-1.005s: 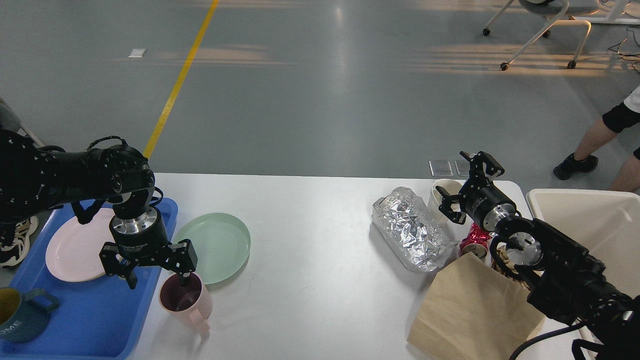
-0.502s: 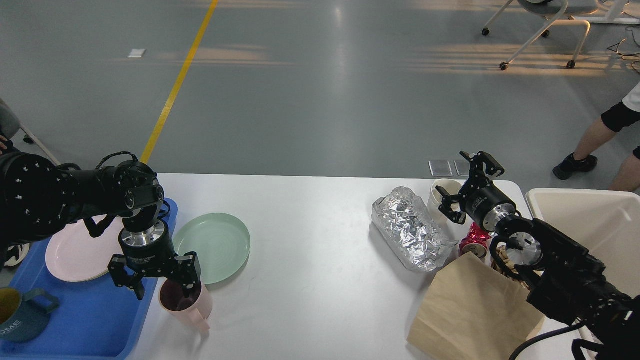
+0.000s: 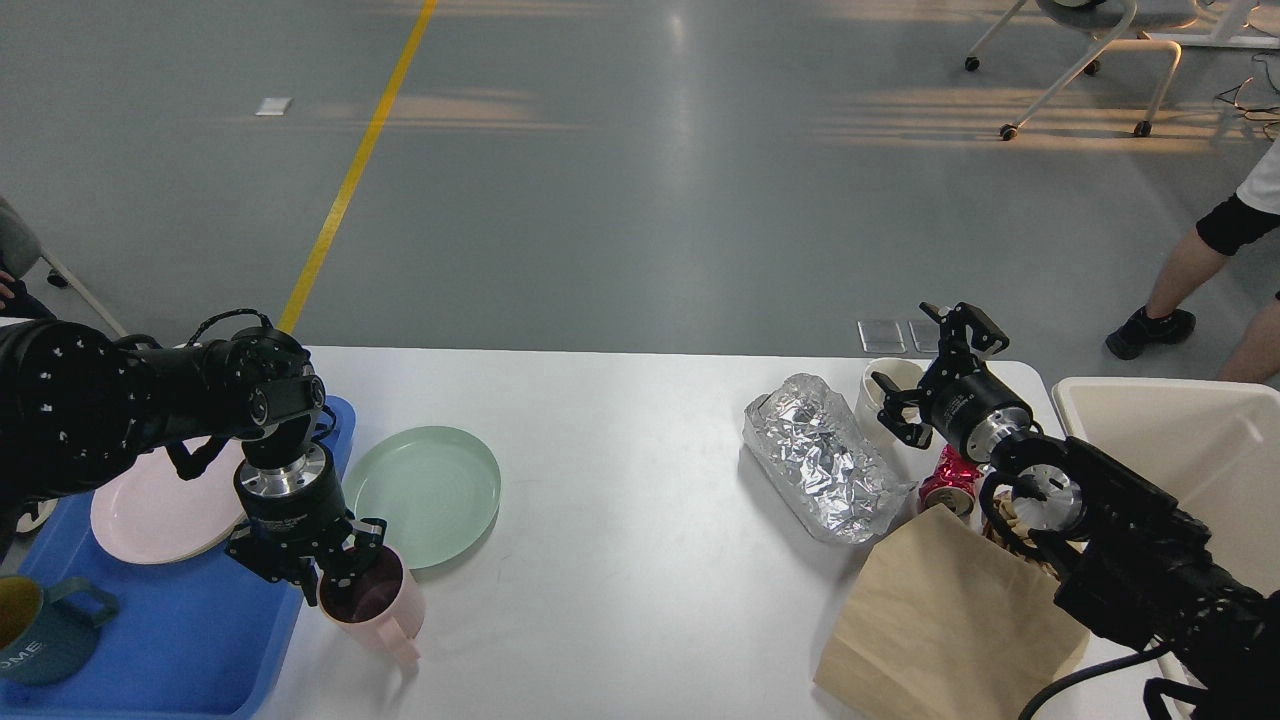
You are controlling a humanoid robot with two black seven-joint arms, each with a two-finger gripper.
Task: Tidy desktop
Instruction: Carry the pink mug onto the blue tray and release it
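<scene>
Two plates: a pink plate (image 3: 150, 505) and a green plate (image 3: 425, 495). Two mugs, a pink mug (image 3: 375, 605) and a blue mug (image 3: 40, 630). One foil tray (image 3: 825, 470), one paper bag (image 3: 940, 625), one white cup (image 3: 885, 395), one blue tray (image 3: 190, 640), one beige bin (image 3: 1190, 440).

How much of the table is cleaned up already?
Done: a pink plate and blue mug sit in the blue tray. In hand: the left gripper is at the pink mug's rim. Left: green plate, foil, paper bag, on the desktop.

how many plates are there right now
2. A pink plate lies in the blue tray, partly behind the left arm. A green plate lies on the desktop just right of the tray. Clutter at the right could hide more.
</scene>
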